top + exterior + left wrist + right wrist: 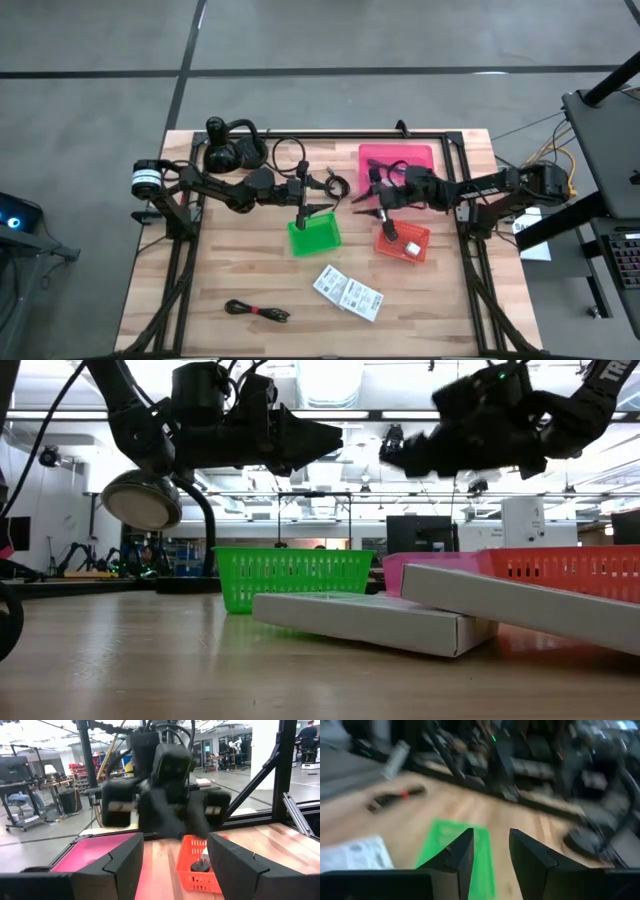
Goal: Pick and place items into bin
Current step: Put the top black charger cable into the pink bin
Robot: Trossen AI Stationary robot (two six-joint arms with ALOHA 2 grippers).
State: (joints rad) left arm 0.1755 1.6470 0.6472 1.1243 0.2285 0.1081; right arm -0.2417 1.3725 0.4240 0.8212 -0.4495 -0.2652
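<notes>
1. Items: two white packets [347, 291] lie side by side on the bench [200, 290] near its front edge, and a black-red cable [257, 310] lies to their left, well apart from them. A dark cable loop [335, 186] lies behind the green bin [314, 236], by the pink bin.
2. The green bin sits mid-bench; it is empty.
3. The orange bin [403, 243] sits to its right and holds a small white piece [411, 247]; my left wrist view shows a small dark piece [200, 866] inside it.
4. The pink bin [396, 160] stands behind the orange one at the back of the bench; its floor shows bare pink where I can see it.
5. My left hand [303, 212] hangs over the green bin's back edge, fingers spread apart, holding nothing.
6. My right hand [377, 213] hovers between the green and orange bins, fingers parted by a narrow gap, holding nothing.
7. A black desk lamp stands at the back left corner.
8. The bench is pale wood planks framed in black rails; grey floor surrounds it.
9. The low view shows the packets propped on each other in front of the bins, and behind them a large hall with ceiling lights and workstations.
</notes>
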